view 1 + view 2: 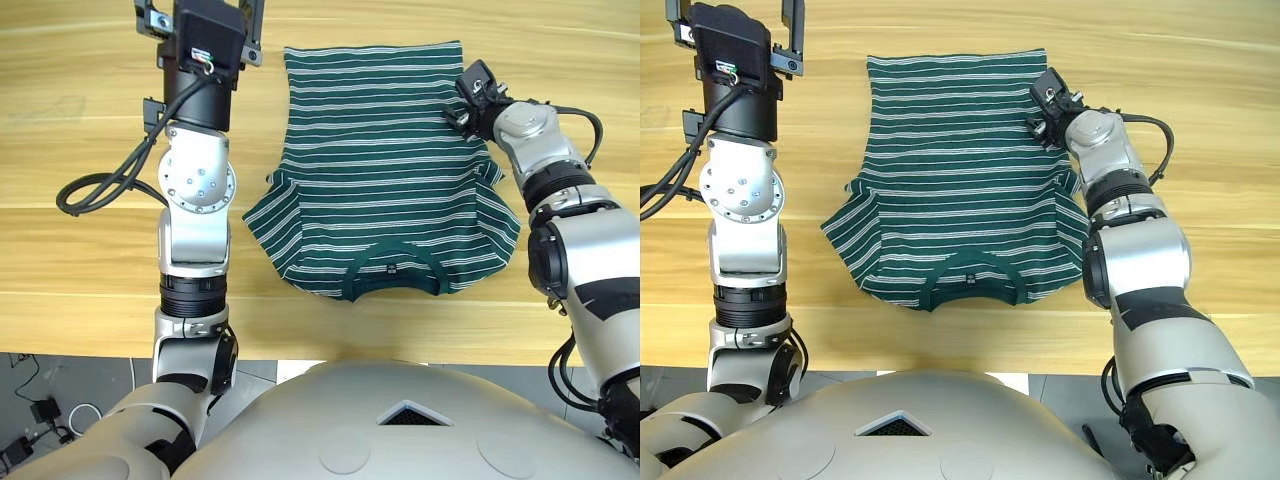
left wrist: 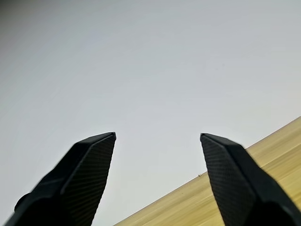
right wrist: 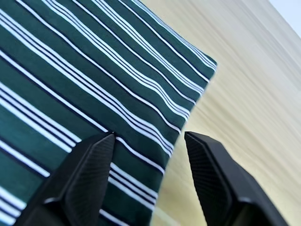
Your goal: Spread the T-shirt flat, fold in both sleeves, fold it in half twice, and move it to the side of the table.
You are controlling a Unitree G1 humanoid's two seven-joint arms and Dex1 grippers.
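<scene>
On the pale, plank-grained wooden table (image 1: 80,100), midway between the two arms: dark green fabric T-shirt with thin white stripes (image 1: 380,170), spread face-up. Ribbed green neckline (image 1: 392,262) toward the robot's side, close to the near table edge; straight hem (image 1: 372,50) toward the far side. Body mostly flat, with slight ripples around the waist. Left short sleeve (image 1: 262,215) fanned outward on the wood, not folded in; right short sleeve (image 1: 497,215) likewise outward, a little bunched at the seam.

Right black two-finger gripper (image 3: 149,136) low over the shirt's right edge, near the far right hem corner (image 3: 209,61). Fingers well apart, gripping nothing: one fingertip (image 3: 101,146) above striped cloth, the other above bare wood just beside the edge. Cannot tell whether touching the cloth.

Left black two-finger gripper (image 2: 157,136) well apart from the shirt, held high off its far left corner. Fingers spread wide, empty, aimed toward a plain white surface (image 2: 141,56), with the table's edge slanting below. Loop of black cable (image 1: 100,185) hanging beside the left forearm, over the wood.
</scene>
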